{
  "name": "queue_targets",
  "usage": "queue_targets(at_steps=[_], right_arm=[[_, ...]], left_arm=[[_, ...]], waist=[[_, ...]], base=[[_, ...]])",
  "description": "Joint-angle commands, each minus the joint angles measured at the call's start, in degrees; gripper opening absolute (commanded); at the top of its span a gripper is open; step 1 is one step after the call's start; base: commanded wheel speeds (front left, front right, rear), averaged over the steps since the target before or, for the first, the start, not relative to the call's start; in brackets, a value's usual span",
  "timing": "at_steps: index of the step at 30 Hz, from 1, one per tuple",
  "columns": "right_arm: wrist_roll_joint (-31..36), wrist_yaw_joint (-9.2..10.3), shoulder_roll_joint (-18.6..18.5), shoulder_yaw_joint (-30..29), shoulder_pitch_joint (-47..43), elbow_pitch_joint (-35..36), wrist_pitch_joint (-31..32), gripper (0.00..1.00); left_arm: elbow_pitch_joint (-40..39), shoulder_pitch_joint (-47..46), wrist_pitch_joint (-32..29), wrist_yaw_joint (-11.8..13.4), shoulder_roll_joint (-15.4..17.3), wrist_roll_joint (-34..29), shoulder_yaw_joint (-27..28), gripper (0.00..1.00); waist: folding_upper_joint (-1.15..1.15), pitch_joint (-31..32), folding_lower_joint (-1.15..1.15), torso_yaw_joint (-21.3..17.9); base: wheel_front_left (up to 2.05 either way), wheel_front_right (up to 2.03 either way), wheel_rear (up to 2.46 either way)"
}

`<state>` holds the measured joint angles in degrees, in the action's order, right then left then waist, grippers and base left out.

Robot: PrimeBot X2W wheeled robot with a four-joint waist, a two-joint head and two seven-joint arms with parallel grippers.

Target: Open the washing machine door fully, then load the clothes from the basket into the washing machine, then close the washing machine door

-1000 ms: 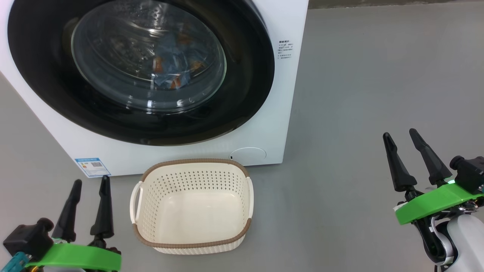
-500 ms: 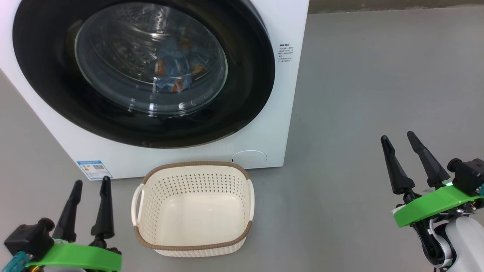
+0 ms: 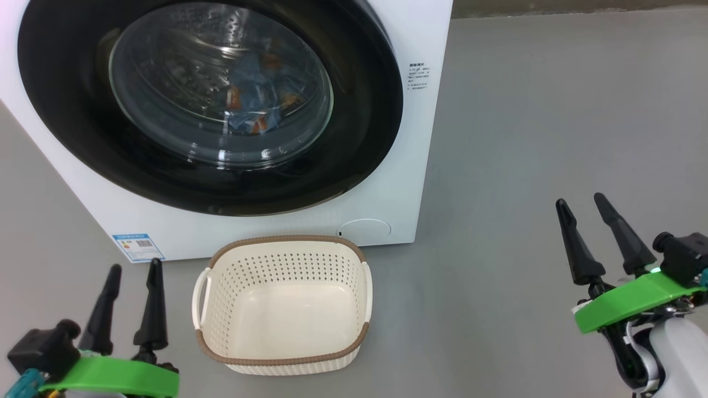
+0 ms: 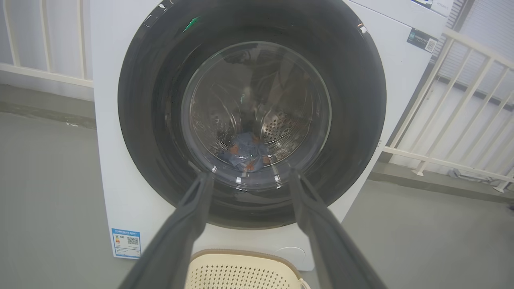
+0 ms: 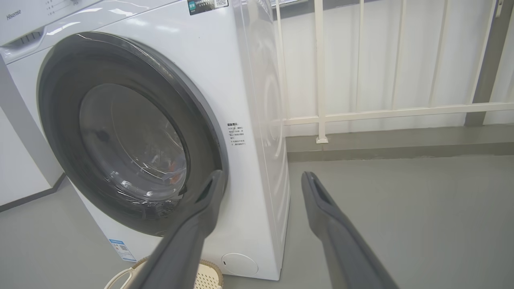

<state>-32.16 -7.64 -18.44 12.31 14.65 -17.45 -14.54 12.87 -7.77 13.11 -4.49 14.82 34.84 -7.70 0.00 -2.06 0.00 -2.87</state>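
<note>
Head view is showing the washing machine (image 3: 412,166) standing on the grey floor (image 3: 542,138), with the washing machine door (image 3: 368,138) lying closed against its front. The clothes (image 3: 254,108) are sitting inside the drum, showing as a blue and orange heap behind the glass. The basket (image 3: 285,240) is resting on the floor just in front of the machine, below the door and near the blue label sticker (image 3: 138,247). The left gripper (image 3: 135,265) is hovering to the left of the basket, its two fingers standing apart and gripping nothing. The right gripper (image 3: 579,199) is hanging well to the right of the machine over bare floor, its fingers likewise spread and holding nothing. Right wrist view is taking in a white railing (image 5: 321,80) behind the machine.
</note>
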Motion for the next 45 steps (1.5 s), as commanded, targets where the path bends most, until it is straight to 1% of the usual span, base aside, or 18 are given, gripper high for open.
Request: queue_targets(at_steps=[1,5,8,12,15,17,45], right_arm=[[-0.02,0.0,0.03,-0.02,-0.02,0.0,0.01,0.0],[-0.06,-0.01,2.02,0.81,-1.95,-2.47,0.18,0.0],[-1.52,-0.01,2.33,0.38,-2.12,-2.29,0.65,0.0],[-3.48,0.0,2.73,-0.22,-2.41,-2.03,1.29,0.0],[-4.94,0.0,3.04,-0.66,-2.58,-1.92,1.77,0.0],[-5.92,0.0,3.24,-0.96,-2.64,-1.85,2.09,0.0],[-18.96,0.04,6.06,-5.08,-4.0,-0.62,6.49,0.0]], left_arm=[[-0.03,0.0,0.0,0.01,-0.01,0.09,-0.05,0.0],[2.3,1.42,-0.03,0.0,-1.93,0.18,-0.6,0.0],[2.26,1.43,-0.53,-0.07,-2.17,1.53,-0.21,0.0],[2.17,1.5,-1.17,-0.17,-2.49,3.37,0.27,0.0],[2.18,1.5,-1.63,-0.24,-2.73,4.74,0.62,0.0],[2.19,1.47,-1.94,-0.29,-2.89,5.66,0.85,0.0],[1.98,1.46,-6.15,-0.94,-5.05,17.99,4.04,0.0]], waist=[[0.0,-0.01,0.0,0.01],[0.0,-0.02,0.0,0.02],[0.0,0.04,0.02,0.09],[0.0,0.23,0.13,0.18],[0.0,0.21,0.03,0.25],[0.0,0.19,0.01,0.3],[0.0,0.58,0.0,0.91]], base=[[0.0,0.0,0.0],[0.0,0.0,0.0],[0.0,0.0,0.0],[0.0,0.0,0.0],[0.0,0.0,0.0],[0.0,0.0,0.0],[0.0,0.0,0.0]])
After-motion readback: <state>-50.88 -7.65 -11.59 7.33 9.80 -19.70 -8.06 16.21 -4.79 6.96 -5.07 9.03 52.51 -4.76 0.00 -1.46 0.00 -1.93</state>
